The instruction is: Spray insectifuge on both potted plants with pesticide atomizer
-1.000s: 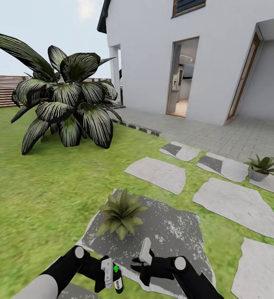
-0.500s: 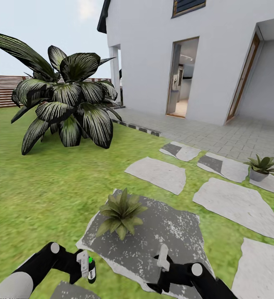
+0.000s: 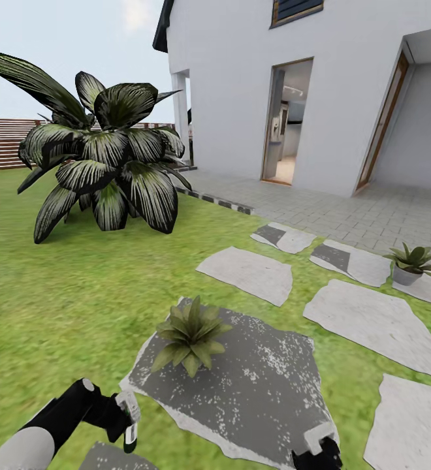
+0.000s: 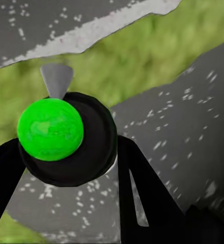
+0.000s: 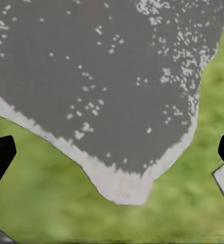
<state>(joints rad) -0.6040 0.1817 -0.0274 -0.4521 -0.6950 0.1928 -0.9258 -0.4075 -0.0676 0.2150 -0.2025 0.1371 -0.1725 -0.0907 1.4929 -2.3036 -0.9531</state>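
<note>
Atomizer (image 4: 66, 133) seen end-on: bright green dome on a round black body, grey nozzle at 12 o'clock. Black gripper fingers (image 4: 142, 188) flank and touch it at 4 and 8 o'clock. Behind: speckled grey stones (image 4: 183, 127) and grass (image 4: 158, 56).

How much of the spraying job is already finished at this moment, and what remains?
Done: the pesticide atomizer is picked up, clamped in the left gripper. In hand: it sits low, near the closer potted plant on the dark stepping stone. No spray is visible, so coverage cannot be judged. Left: the far potted plant. The right gripper is open and empty.
</note>
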